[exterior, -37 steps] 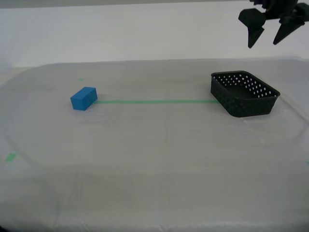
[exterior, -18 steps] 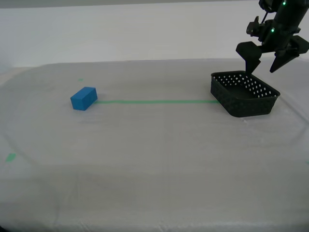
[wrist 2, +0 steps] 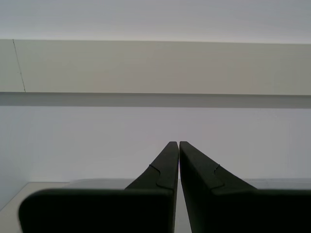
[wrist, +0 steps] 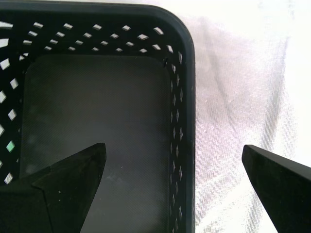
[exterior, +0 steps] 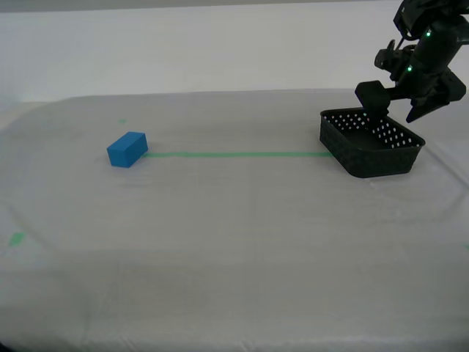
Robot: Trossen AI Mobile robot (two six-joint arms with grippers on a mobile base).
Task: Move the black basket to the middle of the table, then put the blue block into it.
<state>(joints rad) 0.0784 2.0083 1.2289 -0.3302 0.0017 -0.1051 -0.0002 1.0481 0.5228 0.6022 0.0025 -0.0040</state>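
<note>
My first gripper has dropped onto the black basket, open fingers straddling its wall, nothing held yet. The blue block sits well apart; my second gripper is closed, empty.

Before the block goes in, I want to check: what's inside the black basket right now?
The black basket holds no loose items; its dark floor shows bare. One finger of my first end effector covers part of the floor. The blue block sits on the table.
</note>
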